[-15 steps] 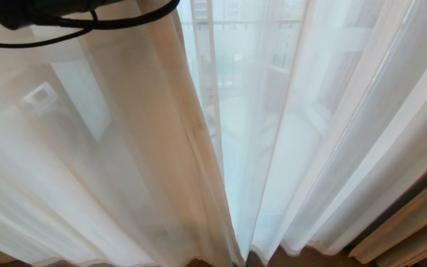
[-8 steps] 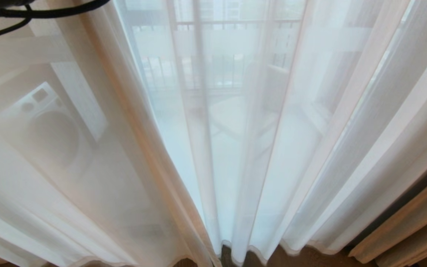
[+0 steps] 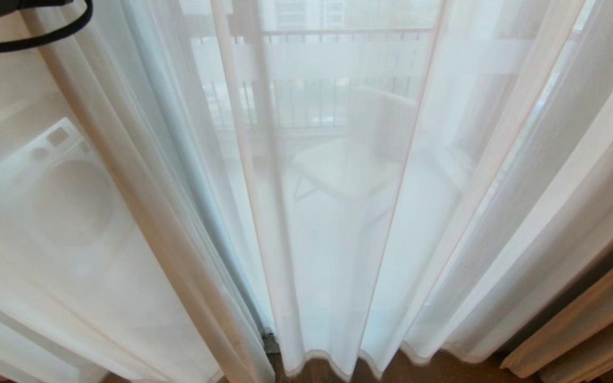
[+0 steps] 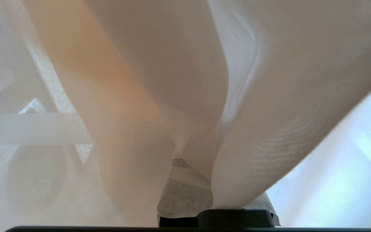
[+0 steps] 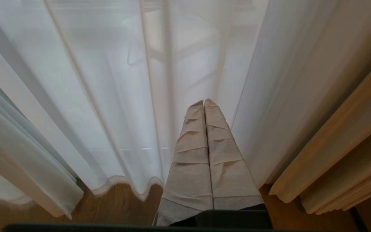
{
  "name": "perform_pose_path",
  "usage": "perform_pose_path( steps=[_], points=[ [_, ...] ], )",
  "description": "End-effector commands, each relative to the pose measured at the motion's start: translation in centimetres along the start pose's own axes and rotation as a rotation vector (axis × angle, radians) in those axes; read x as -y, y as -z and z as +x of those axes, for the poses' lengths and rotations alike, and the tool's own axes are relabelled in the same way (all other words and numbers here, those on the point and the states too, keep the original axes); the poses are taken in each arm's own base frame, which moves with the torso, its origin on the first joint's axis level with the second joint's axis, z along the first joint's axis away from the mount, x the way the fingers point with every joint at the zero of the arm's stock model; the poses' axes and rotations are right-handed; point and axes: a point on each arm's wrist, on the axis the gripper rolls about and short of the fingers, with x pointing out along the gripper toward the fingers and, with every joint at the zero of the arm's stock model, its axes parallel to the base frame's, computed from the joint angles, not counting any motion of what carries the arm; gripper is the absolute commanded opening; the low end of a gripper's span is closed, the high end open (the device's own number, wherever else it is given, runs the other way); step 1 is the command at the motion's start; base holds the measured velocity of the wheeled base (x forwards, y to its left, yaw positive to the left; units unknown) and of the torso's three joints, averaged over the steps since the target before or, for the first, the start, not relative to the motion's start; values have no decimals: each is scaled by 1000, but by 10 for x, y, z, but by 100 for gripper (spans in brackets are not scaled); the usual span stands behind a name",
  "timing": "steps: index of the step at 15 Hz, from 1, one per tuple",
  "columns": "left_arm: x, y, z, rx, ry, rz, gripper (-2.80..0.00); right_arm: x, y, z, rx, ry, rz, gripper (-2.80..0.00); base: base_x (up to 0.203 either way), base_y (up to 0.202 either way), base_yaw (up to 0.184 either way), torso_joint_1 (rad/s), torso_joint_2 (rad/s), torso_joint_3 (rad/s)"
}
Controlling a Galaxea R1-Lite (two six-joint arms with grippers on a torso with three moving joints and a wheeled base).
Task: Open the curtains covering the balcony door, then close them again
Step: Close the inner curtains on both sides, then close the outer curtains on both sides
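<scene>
sheer curtains (image 3: 338, 223) before balcony door, heavy drapes (image 3: 594, 319) at right

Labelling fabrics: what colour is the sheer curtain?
White, see-through sheer curtain; right wrist view shows it best.

The curtains (image 3: 338, 213) hang full-length as a thin sheer white layer in vertical pleats, hems just above the floor. Heavy beige drapes (image 3: 583, 330) are gathered at the right edge. One sheer fold (image 4: 185, 112) is bunched toward the left, drawn taut. The balcony door (image 3: 253, 133) shows faintly through the fabric.
</scene>
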Motion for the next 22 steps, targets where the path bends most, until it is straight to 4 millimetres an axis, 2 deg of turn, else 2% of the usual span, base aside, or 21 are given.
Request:
perform_pose_path(
  steps=[1,9,10,17,22],
  points=[
    [-11,2,-3,-5,-45,12,-280,0,0,0,-1,-1,-1,-280,0,0,0,0,0,0],
    [-14,4,-8,-16,-51,15,-280,0,0,0,-1,-1,-1,-280,0,0,0,0,0,0],
    [-15,4,-12,-15,-51,13,0,0,0,0,-1,0,-1,-280,0,0,0,0,0,0],
    [-21,-2,-45,-4,-49,10,0,0,0,0,-1,-1,-1,-280,0,0,0,0,0,0],
    [-32,1,-97,0,-55,22,0,0,0,0,-1,0,-1,-280,0,0,0,0,0,0]
  ],
)
